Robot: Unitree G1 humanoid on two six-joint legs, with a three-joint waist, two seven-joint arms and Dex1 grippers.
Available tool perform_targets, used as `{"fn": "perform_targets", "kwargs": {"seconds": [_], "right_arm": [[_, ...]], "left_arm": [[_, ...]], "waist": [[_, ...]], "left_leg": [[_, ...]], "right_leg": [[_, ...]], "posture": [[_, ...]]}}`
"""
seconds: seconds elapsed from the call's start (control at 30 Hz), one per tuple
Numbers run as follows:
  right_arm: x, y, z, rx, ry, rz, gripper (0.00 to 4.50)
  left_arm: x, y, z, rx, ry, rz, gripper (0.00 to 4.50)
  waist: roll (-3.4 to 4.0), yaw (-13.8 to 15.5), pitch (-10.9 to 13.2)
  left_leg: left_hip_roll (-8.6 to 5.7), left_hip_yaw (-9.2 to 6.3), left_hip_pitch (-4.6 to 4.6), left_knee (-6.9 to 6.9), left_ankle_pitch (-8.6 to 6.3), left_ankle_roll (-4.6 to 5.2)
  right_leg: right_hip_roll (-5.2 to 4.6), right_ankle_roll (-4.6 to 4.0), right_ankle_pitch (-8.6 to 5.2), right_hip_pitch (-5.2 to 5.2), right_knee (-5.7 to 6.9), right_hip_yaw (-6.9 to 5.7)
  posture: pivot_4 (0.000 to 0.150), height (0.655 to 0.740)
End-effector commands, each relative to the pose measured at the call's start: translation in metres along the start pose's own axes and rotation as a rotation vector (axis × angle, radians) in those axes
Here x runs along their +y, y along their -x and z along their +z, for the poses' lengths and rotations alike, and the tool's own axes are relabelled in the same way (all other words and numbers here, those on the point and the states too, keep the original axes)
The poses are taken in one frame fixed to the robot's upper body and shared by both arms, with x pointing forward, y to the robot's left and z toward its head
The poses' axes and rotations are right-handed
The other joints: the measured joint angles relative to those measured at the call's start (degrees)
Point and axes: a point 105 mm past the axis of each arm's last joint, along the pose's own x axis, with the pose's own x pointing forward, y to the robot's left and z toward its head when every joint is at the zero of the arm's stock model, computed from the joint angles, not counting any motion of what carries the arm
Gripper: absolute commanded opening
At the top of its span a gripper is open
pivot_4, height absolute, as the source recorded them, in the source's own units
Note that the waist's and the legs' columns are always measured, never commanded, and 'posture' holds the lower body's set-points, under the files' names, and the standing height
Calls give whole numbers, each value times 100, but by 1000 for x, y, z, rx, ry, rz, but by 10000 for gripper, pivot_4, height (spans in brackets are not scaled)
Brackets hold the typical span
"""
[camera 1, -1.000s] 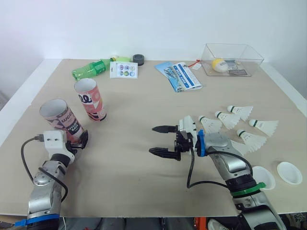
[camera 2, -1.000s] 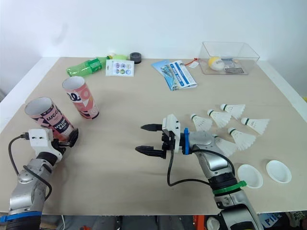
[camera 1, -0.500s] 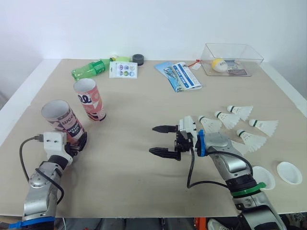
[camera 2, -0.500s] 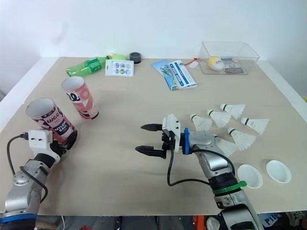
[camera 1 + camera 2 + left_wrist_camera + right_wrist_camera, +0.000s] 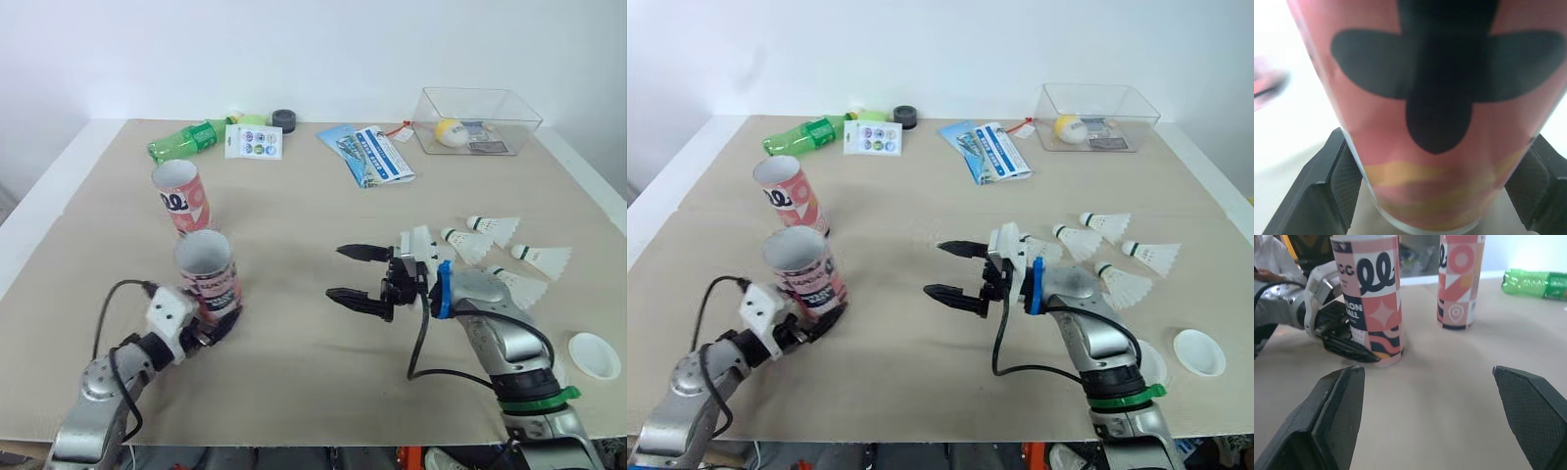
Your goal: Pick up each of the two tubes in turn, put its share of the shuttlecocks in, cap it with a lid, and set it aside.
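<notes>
My left gripper (image 5: 212,327) is shut on the base of a pink patterned tube (image 5: 207,278). The tube stands upright with its mouth open, its base at the tabletop left of centre. In the left wrist view both fingers (image 5: 1334,183) press against the tube (image 5: 1435,98). A second, matching tube (image 5: 180,198) stands farther back. My right gripper (image 5: 336,273) is open and empty, pointing at the held tube (image 5: 1374,298) across a gap. Several shuttlecocks (image 5: 490,229) lie at the right behind my right arm. Two white lids lie near the front right edge.
Along the back edge lie a green bottle (image 5: 186,142), a sticker card (image 5: 253,142), a black roll (image 5: 283,119), a blue brochure (image 5: 367,154) and a clear box (image 5: 475,120) with a yellow ball. A seated person (image 5: 1273,259) is beyond the table's left side.
My left gripper has carried its tube from the left edge rightward toward the table's middle. The right gripper has shifted slightly right, still open.
</notes>
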Motion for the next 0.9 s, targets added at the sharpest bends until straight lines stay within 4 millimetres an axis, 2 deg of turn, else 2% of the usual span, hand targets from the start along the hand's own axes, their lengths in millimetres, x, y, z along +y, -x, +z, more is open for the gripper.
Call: {"fn": "perform_targets", "kwargs": {"seconds": [0.03,0.2,0.37,0.6,0.77,0.8,0.9], "right_arm": [[0,5,16,-40,46,-23,45000],[-3,17,18,-24,45,-68,45000],[-3,26,15,1,43,-102,45000],[-5,37,15,18,65,-147,45000],[-9,49,24,22,65,-222,45000],[-9,52,26,19,57,-239,45000],[-12,79,32,57,6,-412,45000]], "left_arm": [[-11,-13,10,-11,-34,-146,37458],[-29,-37,21,23,-119,-434,37458],[-25,-51,27,100,-185,-601,37458],[-10,-60,19,286,-285,-706,37458],[-4,-69,27,339,-357,-714,37458],[-2,-72,30,342,-371,-703,37458],[-4,-78,37,367,-415,-694,37458]], "waist": [[0,-20,0],[2,-1,2],[2,-6,2],[2,-23,3],[2,-9,3],[2,-5,3],[2,10,3]], "left_leg": [[0,2,0,0,0,0],[2,-4,-3,-4,-2,3],[0,-7,-12,-4,-5,7],[1,-10,-12,-4,-11,19],[0,-14,-13,-3,-11,19],[1,-14,-13,-3,-11,19],[0,-16,-14,-2,-11,19]], "right_leg": [[0,0,0,-1,0,2],[9,-1,-6,-2,2,1],[9,7,-10,-3,0,2],[15,18,-8,-3,1,2],[14,11,-14,-2,2,-1],[14,11,-14,-2,2,0],[14,19,-10,-1,4,-1]], "posture": [[1500,7400],[1500,7400],[1500,7400],[1500,7400],[1500,7400],[1500,7400],[1500,7400]]}}
